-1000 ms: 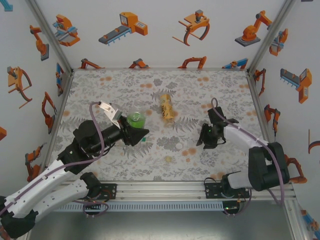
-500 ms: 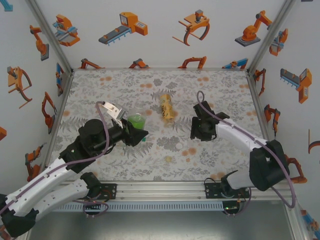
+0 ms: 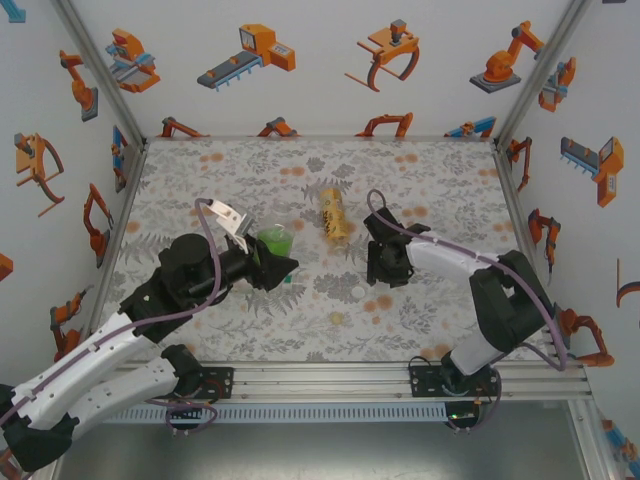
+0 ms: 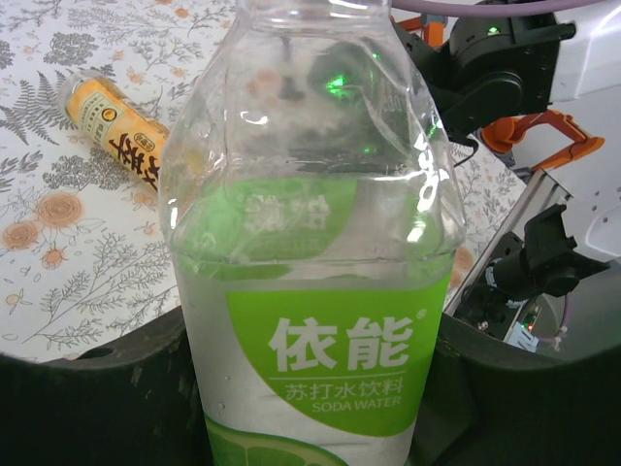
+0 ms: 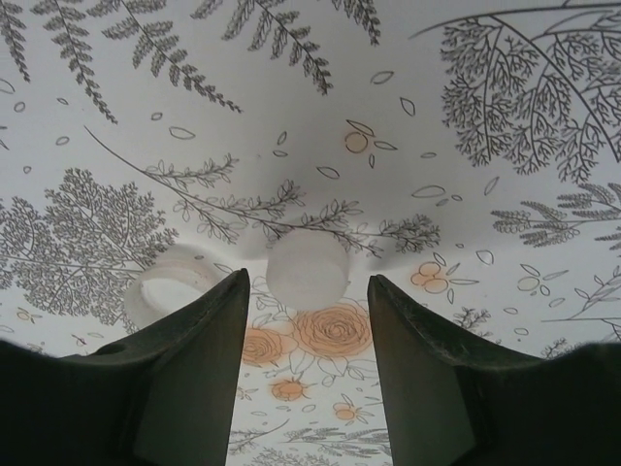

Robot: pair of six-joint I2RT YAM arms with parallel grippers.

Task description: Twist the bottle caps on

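Observation:
My left gripper (image 3: pixel 268 262) (image 4: pixel 310 388) is shut on a clear bottle with a green label (image 3: pixel 272 241) (image 4: pixel 310 291), holding it round its body left of the table's middle. An amber-yellow bottle (image 3: pixel 335 213) (image 4: pixel 112 126) lies on its side behind it. My right gripper (image 3: pixel 385 268) (image 5: pixel 308 287) hangs open low over the table. A white cap (image 5: pixel 307 264) (image 3: pixel 357 292) sits just ahead of its fingertips, untouched. A second pale cap (image 5: pixel 165 291) (image 3: pixel 338 318) lies open side up beside the left finger. A small green cap (image 3: pixel 288 280) lies by the left gripper's tip.
The floral tablecloth (image 3: pixel 200 170) covers the table, with white walls on three sides. The aluminium rail (image 3: pixel 320 382) with both arm bases runs along the near edge. The right arm (image 4: pixel 495 58) shows behind the held bottle in the left wrist view.
The right arm has moved a little way left, closer to the caps near the middle. The left arm has shifted only slightly, still gripping the green-labelled bottle.

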